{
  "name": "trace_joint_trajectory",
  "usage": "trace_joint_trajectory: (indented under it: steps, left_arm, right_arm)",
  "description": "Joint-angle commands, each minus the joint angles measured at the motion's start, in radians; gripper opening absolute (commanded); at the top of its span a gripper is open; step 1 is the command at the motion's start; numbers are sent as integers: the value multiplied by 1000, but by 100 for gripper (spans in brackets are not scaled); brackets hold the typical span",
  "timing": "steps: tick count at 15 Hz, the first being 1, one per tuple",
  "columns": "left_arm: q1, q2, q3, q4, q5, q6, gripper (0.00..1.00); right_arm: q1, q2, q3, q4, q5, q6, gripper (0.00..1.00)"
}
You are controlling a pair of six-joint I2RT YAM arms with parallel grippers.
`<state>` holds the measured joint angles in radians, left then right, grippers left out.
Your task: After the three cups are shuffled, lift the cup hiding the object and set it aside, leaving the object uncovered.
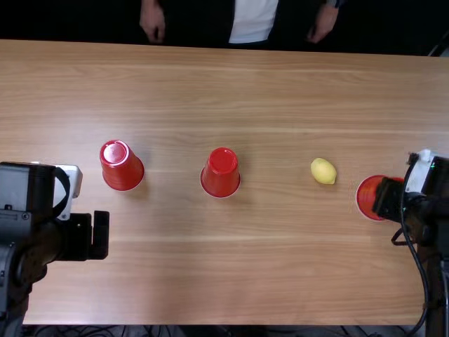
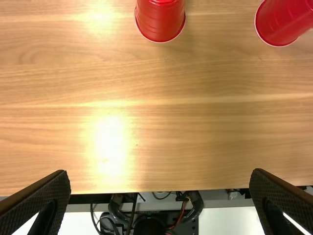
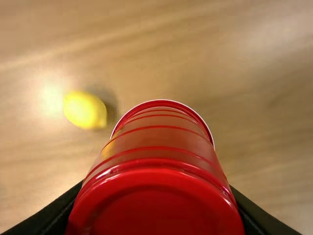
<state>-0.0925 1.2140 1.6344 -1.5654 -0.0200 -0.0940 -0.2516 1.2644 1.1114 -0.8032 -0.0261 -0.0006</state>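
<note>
Top view's right edge: my right pincer clamps the cup beside the uncovered yellow object, so only setting it down and letting go remains.

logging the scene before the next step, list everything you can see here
cups: 3, red; left cup and middle cup upside down on the table, standing apart; third cup held in the right gripper near the table's right end
yellow object: 1, yellow, uncovered on the table between the middle cup and the third cup
table: 1, light brown wood, under everything
left gripper: 1, black, open and holding nothing, by the table's near edge on the left
right gripper: 1, black, shut on the third cup
</note>
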Motion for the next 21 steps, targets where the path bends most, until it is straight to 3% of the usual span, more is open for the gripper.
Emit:
trace_joint_trajectory:
  steps: [1,6,7,8,9,10,12,21]
  left_arm:
    - [-12,-13,-10,-1,-2,-11,100]
    - [-13,-14,-8,-1,0,-11,100]
    - [-13,-18,-8,-1,0,-11,100]
    - [-12,-18,-8,-1,0,-11,100]
    - [-12,-19,-8,-3,0,-11,100]
    - [-13,-25,-8,-1,0,-11,100]
    - [-13,-25,-7,-1,0,-11,100]
    - [-12,-33,-7,-5,-2,-11,100]
  right_arm:
    - [-8,-10,-53,7,4,-7,13]
    - [-8,32,-125,88,-3,-5,19]
    - [-8,52,-130,116,-3,-3,26]
    - [-8,61,-133,138,-3,-5,43]
    - [-6,66,-134,150,-3,-5,68]
    - [-6,66,-133,154,-1,-5,82]
    - [-6,64,-133,154,-1,-7,100]
    - [5,32,-108,132,-5,-5,100]
